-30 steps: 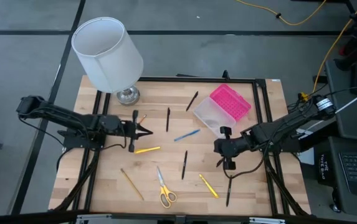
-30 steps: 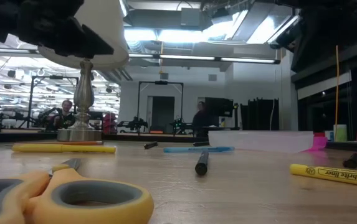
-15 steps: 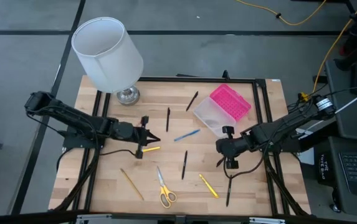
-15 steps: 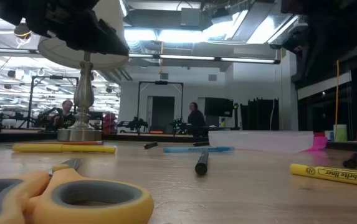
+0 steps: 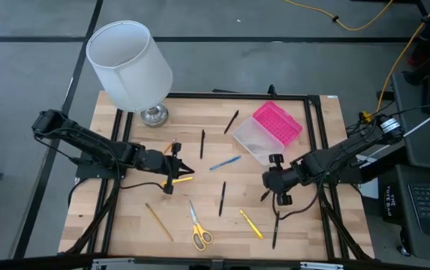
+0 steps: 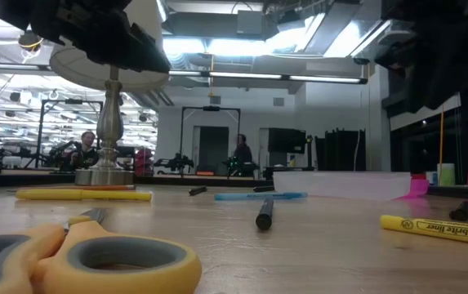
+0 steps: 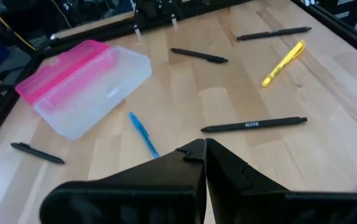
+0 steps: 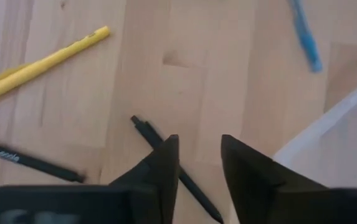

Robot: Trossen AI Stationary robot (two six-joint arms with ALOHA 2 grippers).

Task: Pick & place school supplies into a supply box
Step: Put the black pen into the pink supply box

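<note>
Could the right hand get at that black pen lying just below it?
Probably yes. The right hand hangs open right above the black pen, with a few other pens spread around it and the box off to one side.

Two slim, dark, jointed arms are showing matte black casings from above, with black cables trailing from their bases and along their links. The left gripper point(image 5: 178, 169) is ending in two black wedge-shaped fingers point(image 7: 228, 171) with flat, angular faces. The right gripper point(image 5: 272, 181) is carrying two broad black fingers point(image 8: 248, 171) tapering to blunt tips, with a round black knob on its side.
</note>
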